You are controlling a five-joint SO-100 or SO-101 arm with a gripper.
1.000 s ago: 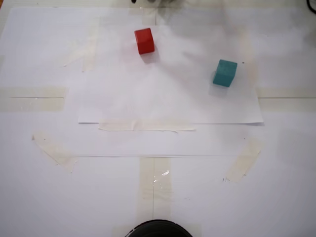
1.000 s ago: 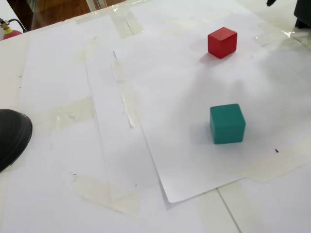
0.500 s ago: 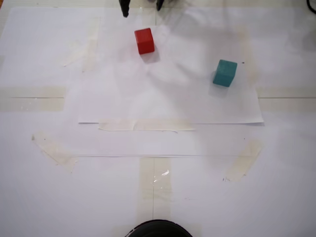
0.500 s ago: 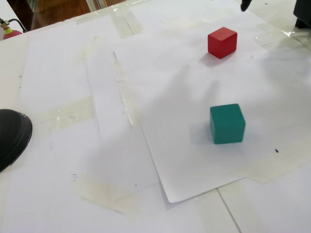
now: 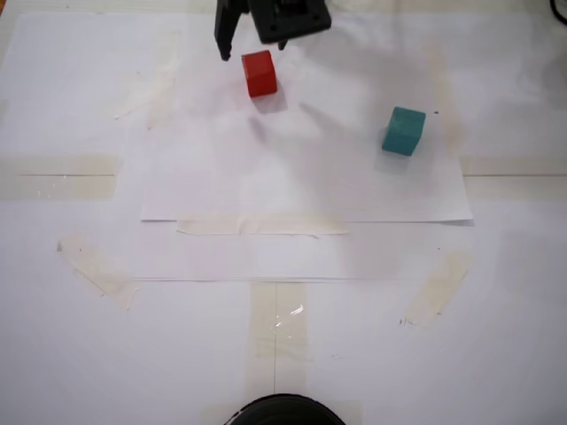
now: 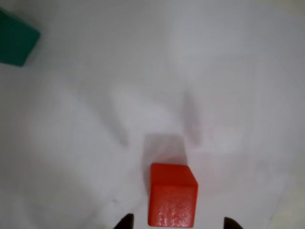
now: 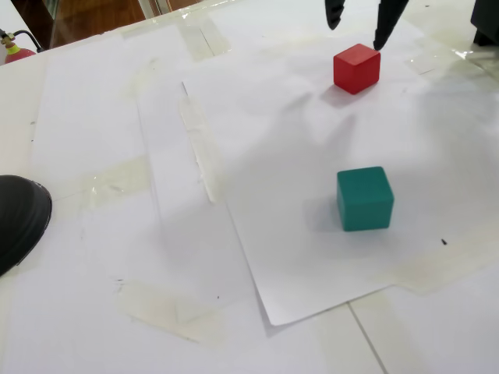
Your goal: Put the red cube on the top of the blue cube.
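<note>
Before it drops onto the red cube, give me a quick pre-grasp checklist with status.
1. Gripper open: ok, fingertips spread apart.
2. Jaws straddle red cube: ok in the wrist view, a tip shows on either side.
3. Red cube free: ok, nothing touches it, resting flat on the paper sheet.
4. Blue cube top bare: ok.
5. Path between cubes clear: ok, only paper.
6. Fingertip height above the paper: cannot tell.
</note>
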